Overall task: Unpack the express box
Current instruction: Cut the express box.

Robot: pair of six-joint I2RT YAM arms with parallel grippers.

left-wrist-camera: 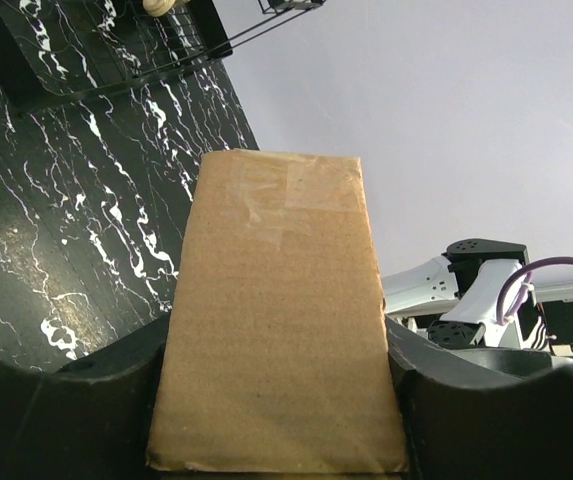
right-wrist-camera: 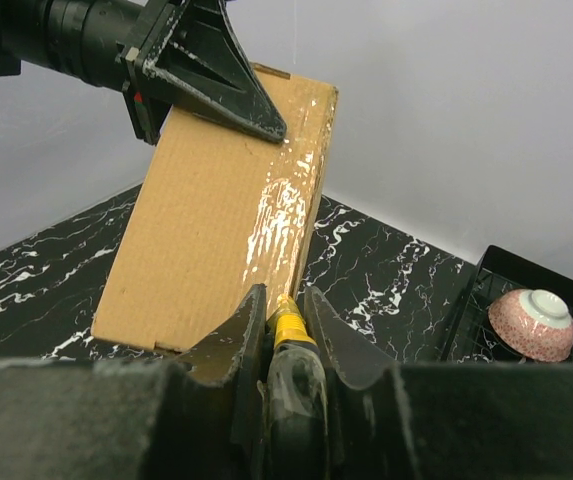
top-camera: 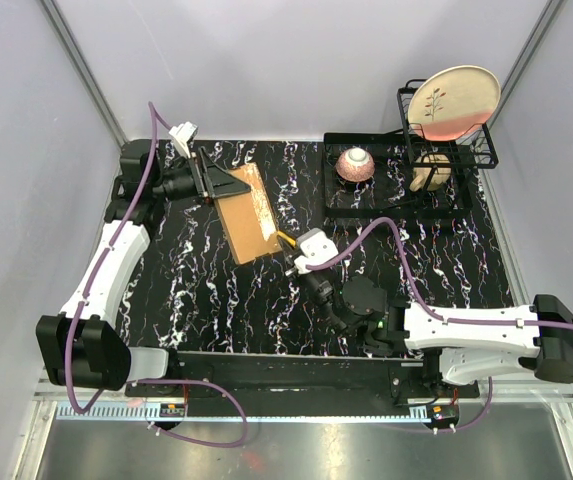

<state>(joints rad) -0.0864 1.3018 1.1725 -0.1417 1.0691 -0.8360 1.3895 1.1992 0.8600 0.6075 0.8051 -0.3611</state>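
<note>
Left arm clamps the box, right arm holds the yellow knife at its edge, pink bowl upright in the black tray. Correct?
No: the pink bowl lies upside down in the black tray, foot up; the right wrist view shows it. The rest stands.

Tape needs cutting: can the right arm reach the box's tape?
Likely yes: the left tool holds the express box tilted, tape facing the right tool; its knife tip is beside it, nothing between.

One box (top-camera: 249,215), one knife (top-camera: 286,240), one bowl (top-camera: 355,164), one plate (top-camera: 453,101)
</note>
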